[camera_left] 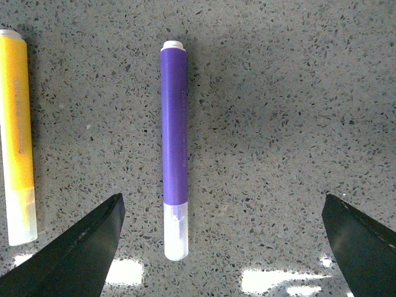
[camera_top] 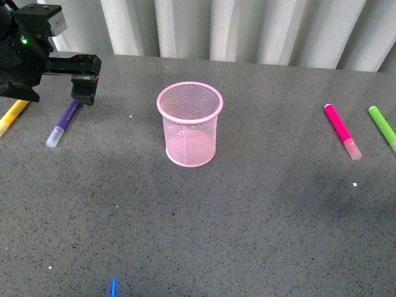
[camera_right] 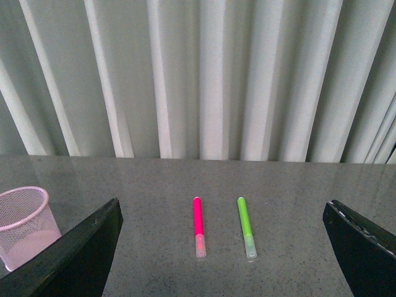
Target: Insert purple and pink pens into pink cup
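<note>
Left gripper (camera_left: 223, 204): upper left of the front view, jaws spread wide, empty, poised over the purple pen (camera_left: 174, 142), which lies flat on the table (camera_top: 247, 216) between the two fingers with bare surface on either side of it. Yellow marker (camera_top: 12, 114): just beside the purple pen, nearly parallel, not touching, cut by the left frame edge. Right gripper (camera_right: 223, 207): jaws wide apart, empty; seen only in its own wrist view, facing the pink pen (camera_top: 341, 130) and the green marker (camera_top: 382, 125). These two lie side by side, apart, at the right of the front view, the green one nearest the frame edge. Pink cup (camera_top: 190, 139): upright, centre of the frame, well apart from both pens, open table all round it. Pleated curtain (camera_top: 247, 31): along the table's far edge, top of frame. Small blue item (camera_top: 114, 286): bottom edge, too small to tell what it is.
</note>
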